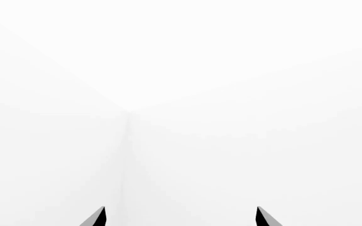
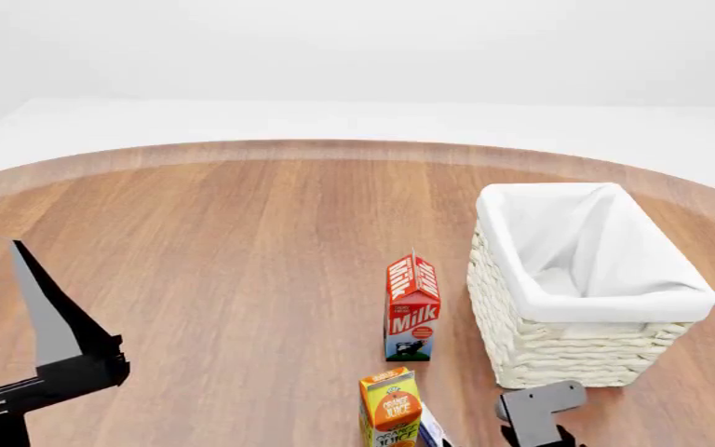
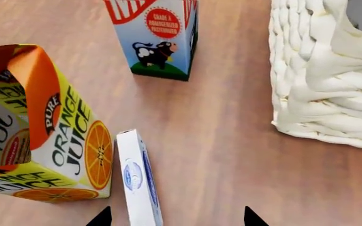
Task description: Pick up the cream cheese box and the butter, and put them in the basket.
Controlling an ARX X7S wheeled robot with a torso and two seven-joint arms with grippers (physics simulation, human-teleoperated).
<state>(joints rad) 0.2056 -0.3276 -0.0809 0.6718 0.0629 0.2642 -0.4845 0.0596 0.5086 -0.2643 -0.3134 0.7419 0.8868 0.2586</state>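
The cream cheese box [image 3: 138,181], small, white and blue, stands on its edge on the wooden table, right beside the orange juice carton [image 3: 43,127]. My right gripper [image 3: 176,217] is open above it, and the box shows between the two fingertips, closer to one of them. In the head view only a sliver of the box [image 2: 432,430] shows. The white wicker basket [image 2: 544,354] with its cloth liner stands at the right. My left gripper [image 1: 181,217] is open, holds nothing and faces a blank white background. The butter is out of view.
A red milk carton [image 2: 412,307] stands between the juice carton [image 2: 390,410] and the basket, close to the basket's wall. The round wooden table [image 2: 234,242] extends far and left. A left finger [image 2: 41,307] rises over the table's left side.
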